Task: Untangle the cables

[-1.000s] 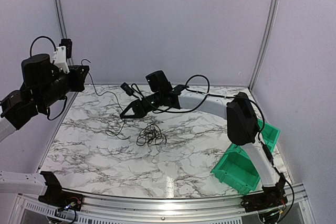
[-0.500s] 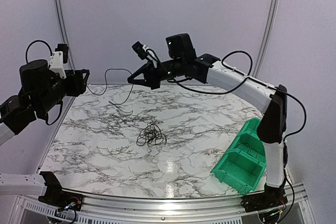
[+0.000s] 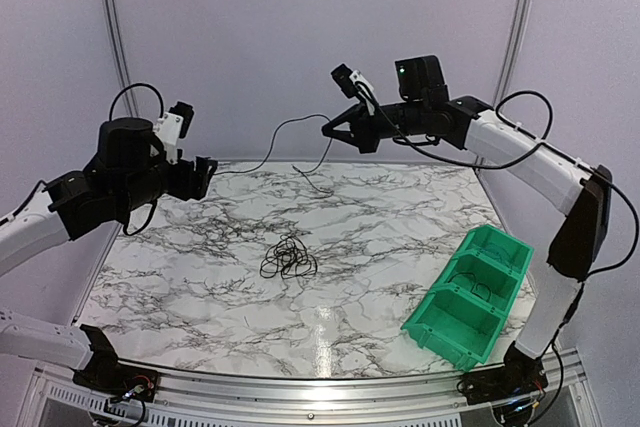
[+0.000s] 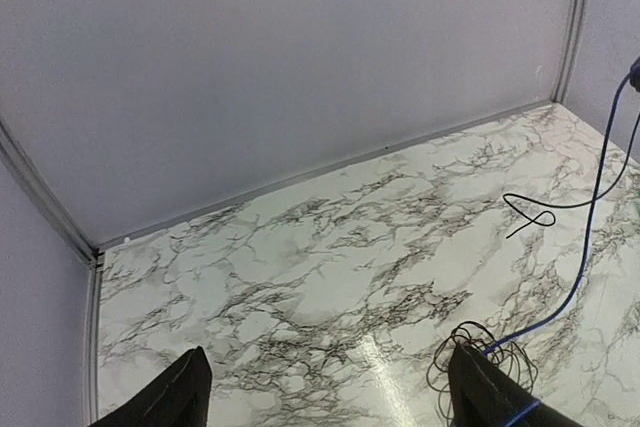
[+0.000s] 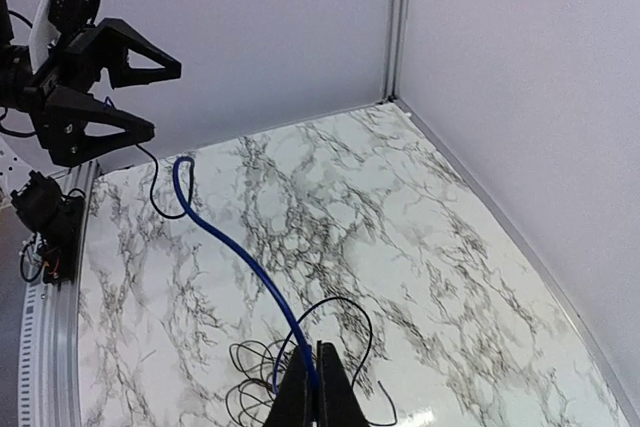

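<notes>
My right gripper [image 3: 330,129] is raised above the far side of the table and is shut on a thin cable [image 3: 285,124]. That cable sags leftward through the air toward my left gripper [image 3: 205,175]. In the right wrist view the shut gripper [image 5: 318,392] pinches a blue cable [image 5: 235,247] that arcs away from it. The left gripper [image 4: 330,402] is open with nothing between its fingers [image 4: 175,397]; the blue cable [image 4: 585,237] ends beside its right finger. A small black tangle [image 3: 288,259] of cables lies mid-table.
Green bins [image 3: 470,297] stand at the table's near right. The booth's back wall rail [image 3: 330,164] and right post [image 3: 505,67] edge the marble table [image 3: 200,277]. A loose black loop [image 4: 530,217] hangs near the back.
The right gripper rose and swung right, lifting a cable off the table. The left gripper moved right and lower and opened, letting go of the cable end.
</notes>
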### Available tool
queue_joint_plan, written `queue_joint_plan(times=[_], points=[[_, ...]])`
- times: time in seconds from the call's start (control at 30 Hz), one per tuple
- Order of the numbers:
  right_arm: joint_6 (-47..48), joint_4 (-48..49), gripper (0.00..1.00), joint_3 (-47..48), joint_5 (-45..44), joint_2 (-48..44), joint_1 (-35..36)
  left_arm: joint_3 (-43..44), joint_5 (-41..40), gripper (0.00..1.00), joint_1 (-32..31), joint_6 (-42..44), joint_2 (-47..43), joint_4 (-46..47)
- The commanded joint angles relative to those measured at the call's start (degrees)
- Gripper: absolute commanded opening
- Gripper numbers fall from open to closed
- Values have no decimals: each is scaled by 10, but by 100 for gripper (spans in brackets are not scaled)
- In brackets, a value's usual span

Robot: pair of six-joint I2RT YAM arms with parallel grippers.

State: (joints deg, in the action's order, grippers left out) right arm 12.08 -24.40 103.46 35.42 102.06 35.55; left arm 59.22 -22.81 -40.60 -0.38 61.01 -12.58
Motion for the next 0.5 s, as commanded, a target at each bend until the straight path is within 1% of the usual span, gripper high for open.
queue_joint_plan(times=[0.0,0.07,0.13,0.17,0.2,0.27,0.33,0.47], points=[[24,-11,0,-27,-24,-60,-49,9,99,86,2,20,43,61],[28,-25,0,-38,-20,-77,-83,10,137,87,2,21,59,88],[30,-35,0,-53,-14,-95,-113,21,139,87,3,16,82,97],[30,-35,0,-62,-13,-107,-128,27,125,87,3,12,97,97],[29,-35,0,-72,-12,-119,-142,33,92,87,4,8,110,96],[25,-36,0,-88,-10,-147,-173,38,26,87,10,-37,134,86],[21,-37,0,-103,-8,-174,-204,27,17,87,24,-68,144,86],[32,-57,0,-120,-17,-224,-243,-49,19,86,37,-87,131,154]])
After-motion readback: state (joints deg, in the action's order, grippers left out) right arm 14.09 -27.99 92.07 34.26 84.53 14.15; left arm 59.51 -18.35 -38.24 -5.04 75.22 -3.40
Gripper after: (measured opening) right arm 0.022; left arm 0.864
